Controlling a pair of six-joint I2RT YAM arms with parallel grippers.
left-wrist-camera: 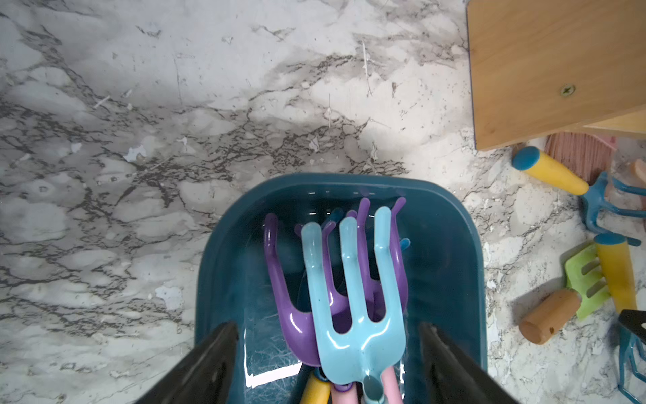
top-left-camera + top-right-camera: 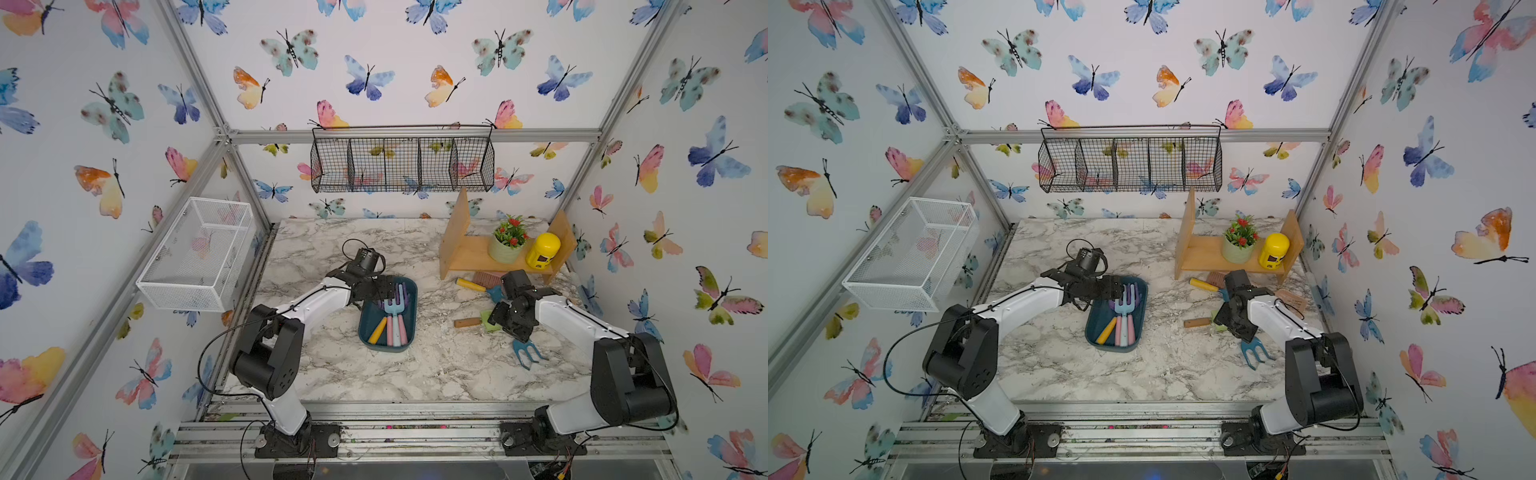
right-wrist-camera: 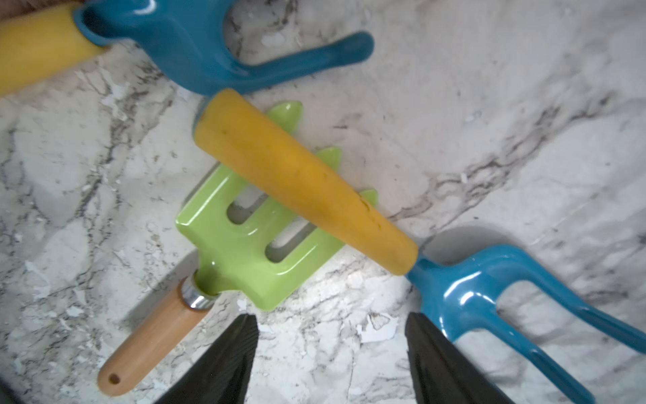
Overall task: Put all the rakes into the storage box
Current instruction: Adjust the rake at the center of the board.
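left gripper (image 1: 328,328) wide, empty, over storage box (image 1: 454,224) | right gripper (image 3: 330,318) wide, empty, above blue rake (image 3: 304,182) crossing green rake (image 3: 244,252) on bench (image 2: 332,374), well apart from box | bare bench between

Hidden and cut-off parts
In both top views the right arm (image 2: 573,320) (image 2: 1279,316) covers the handle of the teal rake (image 2: 530,353) (image 2: 1256,351) and most of the green fork (image 2: 469,322); the left wrist view cuts off 1 end of the storage box (image 1: 213,252) and the handles inside.

Bright, even light — wide-angle edge distortion
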